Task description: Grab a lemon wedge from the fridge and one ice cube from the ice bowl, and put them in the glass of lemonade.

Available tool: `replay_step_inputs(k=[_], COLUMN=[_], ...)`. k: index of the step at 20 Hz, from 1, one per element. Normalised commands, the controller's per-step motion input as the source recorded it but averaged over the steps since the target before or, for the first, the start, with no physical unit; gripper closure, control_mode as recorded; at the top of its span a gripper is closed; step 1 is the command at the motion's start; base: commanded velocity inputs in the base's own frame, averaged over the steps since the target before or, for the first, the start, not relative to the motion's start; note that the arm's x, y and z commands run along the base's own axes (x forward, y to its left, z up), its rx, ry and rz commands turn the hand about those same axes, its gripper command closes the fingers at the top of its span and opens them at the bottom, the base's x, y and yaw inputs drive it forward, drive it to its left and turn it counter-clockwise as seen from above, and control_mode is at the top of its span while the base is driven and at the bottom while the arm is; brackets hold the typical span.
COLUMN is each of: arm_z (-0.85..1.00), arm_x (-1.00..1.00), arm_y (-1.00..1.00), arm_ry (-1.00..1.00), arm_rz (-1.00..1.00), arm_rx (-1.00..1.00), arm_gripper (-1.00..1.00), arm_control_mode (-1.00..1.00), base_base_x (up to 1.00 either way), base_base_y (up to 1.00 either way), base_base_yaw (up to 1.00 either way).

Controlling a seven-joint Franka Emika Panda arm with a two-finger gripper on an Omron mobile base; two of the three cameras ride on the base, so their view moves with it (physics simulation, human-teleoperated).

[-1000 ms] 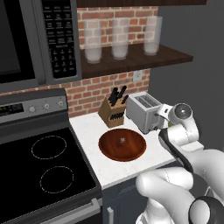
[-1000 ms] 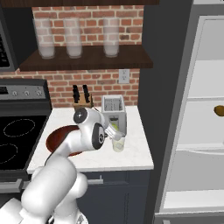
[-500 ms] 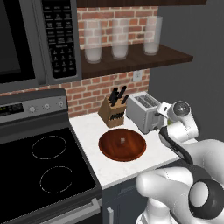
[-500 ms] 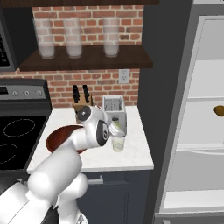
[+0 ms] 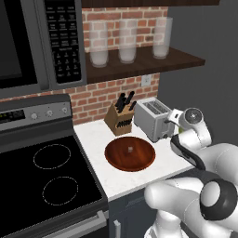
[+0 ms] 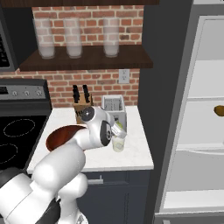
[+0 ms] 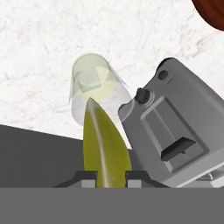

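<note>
My gripper point(image 7: 111, 177) is shut on the lemon wedge point(image 7: 104, 148), a yellow-green sliver pointing out from between the finger tips. Its tip hangs just above the glass of lemonade point(image 7: 94, 85), which holds pale liquid and a square ice cube point(image 7: 90, 78). From the right base view the gripper point(image 6: 119, 130) hovers over the glass point(image 6: 118, 143) on the white counter in front of the toaster. The wooden ice bowl point(image 5: 129, 154) lies to the left of the glass, with one small cube point(image 5: 130, 149) in its middle. To the right, the fridge point(image 6: 201, 144) stands open and shows its white shelves.
A silver toaster point(image 5: 152, 119) and a knife block point(image 5: 120, 118) stand at the back of the counter. The black stove point(image 5: 46, 181) is on the left. Three tall frosted glasses point(image 5: 129, 42) sit on the shelf above. A round brownish item point(image 6: 219, 110) rests on a fridge shelf.
The hand with the lemon wedge has edged to the right, closer over the glass. The grip on the wedge is unchanged.
</note>
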Motion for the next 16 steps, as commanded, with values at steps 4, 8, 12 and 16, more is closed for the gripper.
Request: replay_step_inputs(k=[4, 8, 12, 16], arm_z=[-0.01, 0.00, -0.01, -0.06], arm_x=[0.04, 0.12, 0.11, 0.00], arm_y=[0.00, 0.00, 0.00, 0.00], arm_ry=[0.00, 0.00, 0.00, 0.00], arm_rz=[0.00, 0.00, 0.00, 0.00], arm_rx=[0.00, 0.00, 0.00, 0.00], arm_gripper=[1.00, 1.00, 1.00, 1.00], arm_control_mode=[-1.00, -1.00, -1.00, -1.00], base_base_x=[0.00, 0.00, 0.00, 0.00], base_base_y=[0.00, 0.00, 0.00, 0.00], base_base_yaw=[0.00, 0.00, 0.00, 0.00])
